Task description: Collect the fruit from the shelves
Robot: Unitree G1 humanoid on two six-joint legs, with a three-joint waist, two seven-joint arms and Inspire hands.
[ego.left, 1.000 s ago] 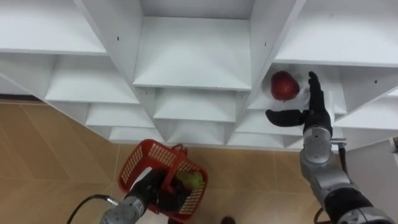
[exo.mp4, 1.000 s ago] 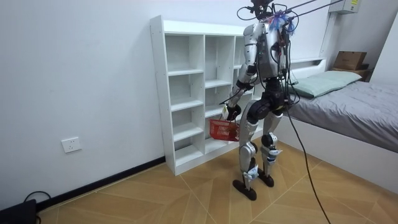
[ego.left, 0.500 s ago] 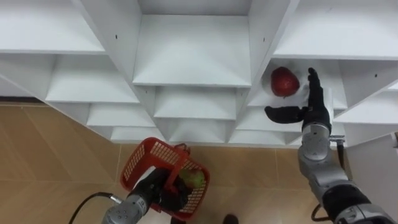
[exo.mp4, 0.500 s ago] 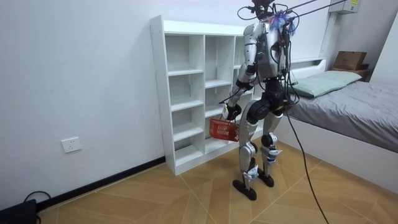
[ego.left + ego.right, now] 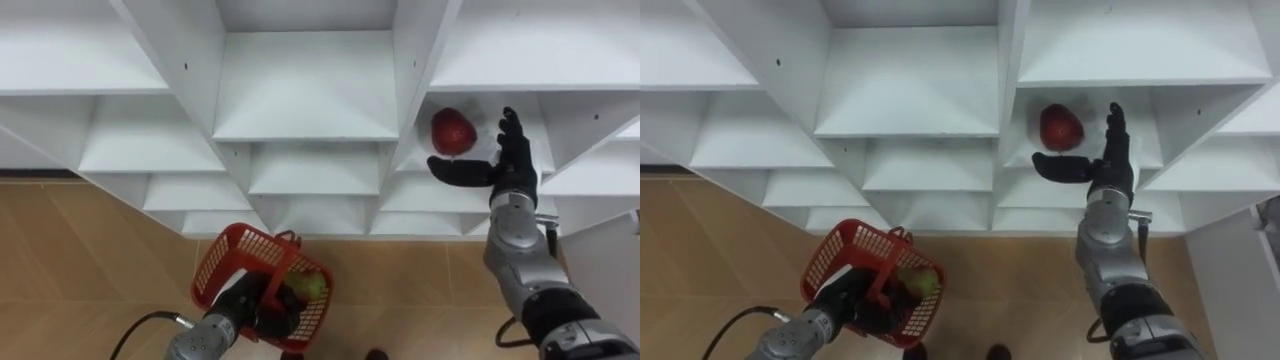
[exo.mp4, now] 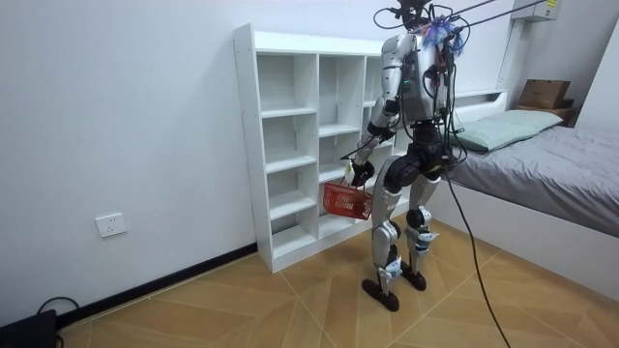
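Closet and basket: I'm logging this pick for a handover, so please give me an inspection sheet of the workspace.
Surface: white closet, open shelves.
Job's things: red apple unheld on a right-column shelf; red basket holds a green fruit.
Clutter: nothing seen.
Hands: left hand curled round the red basket's handle; right hand open beside the red apple, thumb spread below it.
Cables: dark lead on the floor by the wall.
Surroundings: wooden floor, bed, wall outlet.
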